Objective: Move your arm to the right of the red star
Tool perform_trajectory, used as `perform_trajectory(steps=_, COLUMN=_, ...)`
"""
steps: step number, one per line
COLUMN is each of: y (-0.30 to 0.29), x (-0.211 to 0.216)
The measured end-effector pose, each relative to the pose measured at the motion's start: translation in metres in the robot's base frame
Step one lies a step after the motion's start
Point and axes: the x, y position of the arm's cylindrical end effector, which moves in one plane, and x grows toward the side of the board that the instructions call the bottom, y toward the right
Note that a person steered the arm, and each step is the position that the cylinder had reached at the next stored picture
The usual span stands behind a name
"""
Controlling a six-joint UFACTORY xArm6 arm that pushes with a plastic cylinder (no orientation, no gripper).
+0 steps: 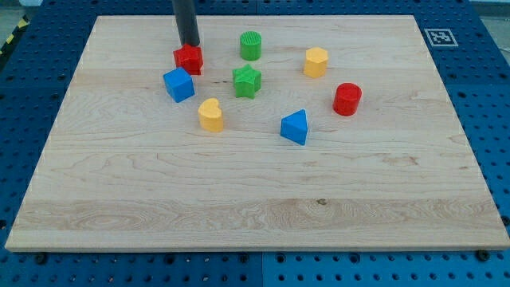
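The red star (pixel 189 59) lies on the wooden board (pixel 255 199) at the upper left. My tip (pixel 190 44) is at the star's top edge, touching or almost touching it, directly behind it as seen from the view's bottom. The rod rises straight out of the view's top. The blue cube (pixel 178 84) sits just below and left of the star. The green star (pixel 247 81) lies to the star's lower right, and the green cylinder (pixel 251 45) to its right.
A yellow heart (pixel 211 115) lies below the blue cube. A blue triangle (pixel 295 127), a red cylinder (pixel 347 99) and a yellow hexagon (pixel 315 61) lie to the right. A marker tag (pixel 440 37) sits at the board's upper right corner.
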Motion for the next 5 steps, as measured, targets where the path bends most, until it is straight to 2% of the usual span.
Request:
perform_trajectory(steps=1, y=-0.028, x=0.0)
perform_trajectory(steps=2, y=-0.03, x=0.0)
perform_trajectory(steps=5, y=0.027, x=0.004)
